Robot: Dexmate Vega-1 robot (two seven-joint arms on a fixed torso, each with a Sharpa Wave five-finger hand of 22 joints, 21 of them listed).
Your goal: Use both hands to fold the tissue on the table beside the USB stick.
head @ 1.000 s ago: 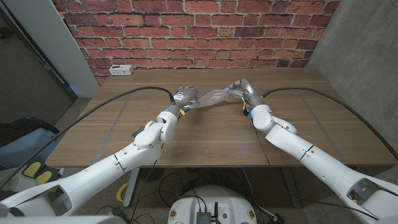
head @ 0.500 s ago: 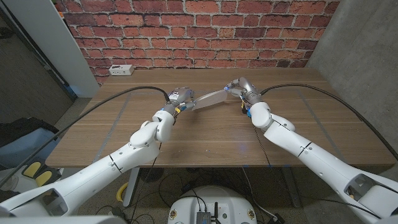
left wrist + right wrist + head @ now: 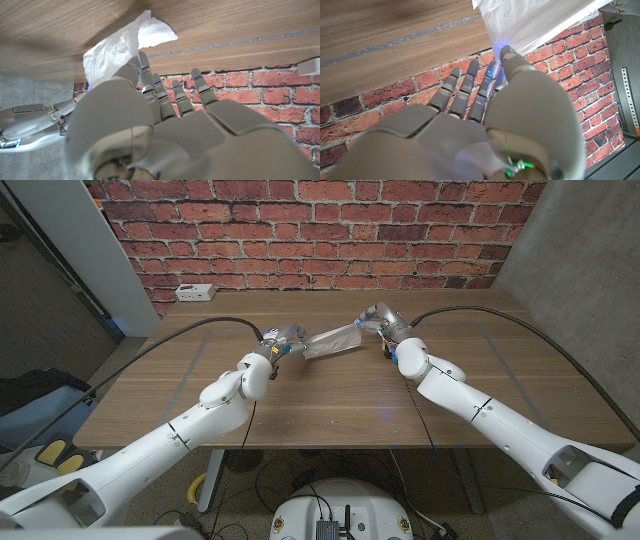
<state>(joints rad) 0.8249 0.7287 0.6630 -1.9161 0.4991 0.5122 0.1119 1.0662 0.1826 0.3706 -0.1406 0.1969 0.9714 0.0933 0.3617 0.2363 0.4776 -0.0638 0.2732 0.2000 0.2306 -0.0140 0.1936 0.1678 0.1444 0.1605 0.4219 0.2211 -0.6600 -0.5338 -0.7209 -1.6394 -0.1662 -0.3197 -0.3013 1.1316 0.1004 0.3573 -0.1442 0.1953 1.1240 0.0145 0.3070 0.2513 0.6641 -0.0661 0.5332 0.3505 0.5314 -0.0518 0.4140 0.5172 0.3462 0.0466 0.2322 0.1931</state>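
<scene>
A white tissue (image 3: pixel 333 340) is stretched between my two hands over the far middle of the wooden table (image 3: pixel 330 405). My left hand (image 3: pixel 283 337) pinches its left end. In the left wrist view the tissue (image 3: pixel 117 47) bunches at the fingertips (image 3: pixel 136 64) of that hand (image 3: pixel 150 120), with a free corner sticking out. My right hand (image 3: pixel 372 320) pinches the right end. In the right wrist view the sheet (image 3: pixel 535 22) spreads from the tips of that hand (image 3: pixel 485 120). The sheet hangs clear of the table.
A white box lies at the table's back left corner. A brick wall (image 3: pixel 320 230) stands right behind the table. Black cables run along both forearms. My right arm (image 3: pixel 30 122) also shows in the left wrist view.
The tissue hung crumpled between the hands a second ago; now it is pulled out into a flatter, taut strip. Both hands have shifted slightly to the left.
</scene>
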